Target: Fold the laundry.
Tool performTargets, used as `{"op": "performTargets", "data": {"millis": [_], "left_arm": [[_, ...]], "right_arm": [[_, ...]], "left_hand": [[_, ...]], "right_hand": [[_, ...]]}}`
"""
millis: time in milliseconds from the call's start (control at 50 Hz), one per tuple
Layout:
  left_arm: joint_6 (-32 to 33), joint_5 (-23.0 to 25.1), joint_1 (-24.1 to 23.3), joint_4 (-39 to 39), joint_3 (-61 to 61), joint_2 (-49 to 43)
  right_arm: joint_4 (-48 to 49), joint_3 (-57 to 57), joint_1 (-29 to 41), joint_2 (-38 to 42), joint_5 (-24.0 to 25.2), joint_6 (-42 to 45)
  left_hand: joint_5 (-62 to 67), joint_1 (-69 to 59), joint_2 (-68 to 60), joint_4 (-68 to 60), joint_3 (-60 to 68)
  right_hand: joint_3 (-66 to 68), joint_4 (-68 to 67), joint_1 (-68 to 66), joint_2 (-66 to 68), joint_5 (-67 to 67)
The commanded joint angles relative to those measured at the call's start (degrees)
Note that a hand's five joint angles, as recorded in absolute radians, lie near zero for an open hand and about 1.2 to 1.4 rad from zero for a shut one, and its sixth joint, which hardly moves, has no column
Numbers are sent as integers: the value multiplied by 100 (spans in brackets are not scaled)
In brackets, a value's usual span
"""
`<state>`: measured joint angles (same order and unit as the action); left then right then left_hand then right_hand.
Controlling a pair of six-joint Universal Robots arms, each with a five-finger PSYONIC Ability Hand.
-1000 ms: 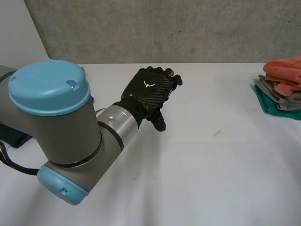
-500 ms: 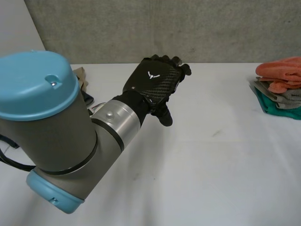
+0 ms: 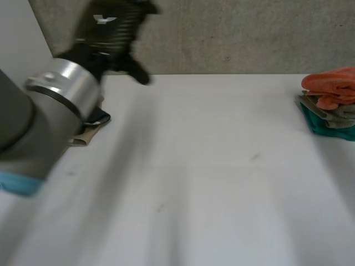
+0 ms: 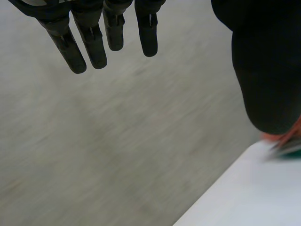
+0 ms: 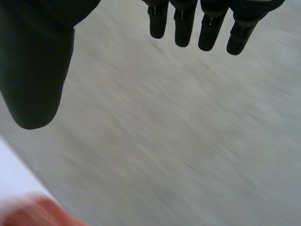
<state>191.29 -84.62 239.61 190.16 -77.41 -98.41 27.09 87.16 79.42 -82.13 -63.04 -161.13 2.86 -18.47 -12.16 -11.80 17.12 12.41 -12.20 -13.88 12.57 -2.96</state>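
Left hand: the black left hand (image 3: 113, 25) is hanging high at the far left, in front of the wall and well above the table; its fingers (image 4: 94, 44) are lying straight and a little apart, with the thumb standing off to one side, so it is released and gripping nothing
Right hand: the right hand (image 5: 35, 70) is showing in its own wrist view with straight fingers (image 5: 207, 30) and the thumb held apart; it is released too and carrying nothing, with the wall behind it
Left arm: the grey left arm (image 3: 33, 122), with a silver ring at the wrist, is reaching from the near left up toward the far left
Laundry: a stack (image 3: 330, 102) of folded pieces is sitting at the far right edge of the table, orange on top, grey under it and teal at the bottom, well apart from the left hand; in the left wrist view a sliver of orange and teal is peeking out beside the thumb
Cloth: a beige and dark cloth (image 3: 91, 124) is lying at the far left of the table, partly hidden under the left arm; its shape is too hidden to tell
Table: the white table (image 3: 211, 177) is carrying the stack on its right and the cloth on its left
Wall: a grey wall (image 3: 233, 33) is running along the far side of the table
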Motion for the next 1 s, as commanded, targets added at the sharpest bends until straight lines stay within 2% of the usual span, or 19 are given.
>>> {"op": "performTargets", "data": {"millis": [20, 80, 160, 240, 320, 380, 460, 480, 500, 620, 680, 700, 760, 780, 840, 860, 920, 940, 1000], "left_arm": [[285, 86, 1928, 170, -249, -396], [689, 148, 2308, 364, -99, -1012], [1743, 560, 2704, 619, 234, -1987], [3086, 991, 3064, 725, 752, -3145], [3721, 992, 3197, 716, 1227, -3894], [3784, 983, 3214, 716, 1395, -4159], [3723, 983, 3162, 725, 1465, -4248], [3679, 983, 3144, 716, 1466, -4230], [3652, 974, 3109, 725, 1457, -4213], [3266, 500, 2626, 690, 1360, -3739], [2512, 193, 2327, 654, 1106, -3002], [1988, 122, 2092, 654, 1001, -2608], [1141, 60, 1581, 602, 912, -2061], [643, 43, 1223, 497, 868, -1729], [59, -1, 781, 286, 859, -1375], [-186, -45, 466, 181, 911, -1287], [-303, -168, 43, 127, 973, -1426], [-294, -308, -324, 127, 1121, -1653], [-294, -737, -914, 101, 1595, -2389]], "right_arm": [[279, 1469, 1267, -252, 697, 142], [244, 1935, 1654, -190, 653, 388], [200, 2314, 1814, 73, 583, 784], [112, 2507, 1796, 390, 451, 1100], [-28, 2560, 1752, 557, 407, 1233], [-90, 2560, 1752, 566, 407, 1233], [-90, 2552, 1752, 566, 398, 1233], [-90, 2551, 1752, 566, 398, 1233], [-90, 2551, 1752, 566, 389, 1233], [-90, 2543, 1752, 557, 381, 1215], [-90, 2543, 1743, 513, 311, 1215], [-81, 2543, 1743, 505, 267, 1206], [-90, 2499, 1734, 487, 30, 1171], [-99, 2490, 1734, 478, -32, 1171], [-107, 2464, 1734, 469, -242, 1145], [-108, 2464, 1734, 461, -278, 1145], [-108, 2472, 1726, 425, -349, 1154], [-108, 2472, 1726, 417, -366, 1154], [-108, 2472, 1717, 408, -437, 1136]], "left_hand": [[-286, 847, 216, 180, -712], [-286, 847, 216, 180, -712], [-286, 847, 216, 180, -712], [-281, 842, 211, 175, -707], [-80, 641, 10, -26, -506], [540, 21, -610, -646, 114], [3042, -2481, -3112, -3148, 2616], [5431, -4870, -5501, -5537, 5005], [6702, -6140, -6771, -6807, 6276], [6714, -6153, -6784, -6820, 6288], [6714, -6153, -6784, -6820, 6288], [6714, -6153, -6784, -6820, 6288], [6714, -6153, -6784, -6820, 6288], [6714, -6153, -6784, -6820, 6288], [6714, -6153, -6784, -6820, 6288], [6714, -6153, -6784, -6820, 6288], [6714, -6153, -6784, -6820, 6288], [6714, -6153, -6784, -6820, 6288], [6714, -6153, -6784, -6820, 6288]], "right_hand": [[-241, 220, 388, -257, 296], [-241, 220, 388, -257, 296], [-241, 220, 388, -257, 296], [-241, 220, 388, -257, 296], [-241, 220, 388, -257, 296], [-241, 220, 388, -257, 296], [-241, 220, 388, -257, 296], [-241, 220, 388, -257, 296], [-241, 220, 388, -257, 296], [-241, 220, 388, -257, 296], [-241, 220, 388, -257, 296], [-241, 220, 388, -257, 296], [-241, 220, 388, -257, 296], [-241, 220, 388, -257, 296], [-241, 220, 388, -257, 296], [-241, 220, 388, -257, 296], [-241, 220, 388, -257, 296], [-241, 220, 388, -257, 296], [-241, 220, 388, -257, 296]]}}
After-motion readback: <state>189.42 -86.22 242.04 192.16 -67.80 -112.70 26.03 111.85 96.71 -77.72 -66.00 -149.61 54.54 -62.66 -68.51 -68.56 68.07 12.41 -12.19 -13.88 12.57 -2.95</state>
